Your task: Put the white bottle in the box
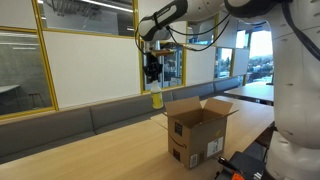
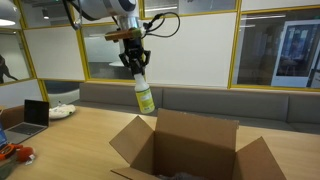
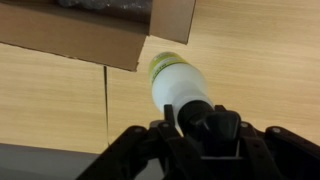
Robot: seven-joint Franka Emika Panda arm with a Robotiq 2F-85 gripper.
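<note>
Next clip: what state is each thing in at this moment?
Bottle: held by its top, hanging in the air, not yet in the box.
Box: upright, flaps open.
End effector: shut on the bottle.
Laptop: lid open.

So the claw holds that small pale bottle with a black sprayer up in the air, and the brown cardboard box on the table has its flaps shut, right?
One thing is off: the brown cardboard box has its flaps open, as both exterior views show. The gripper does hold the small pale bottle with a black sprayer in the air.
</note>
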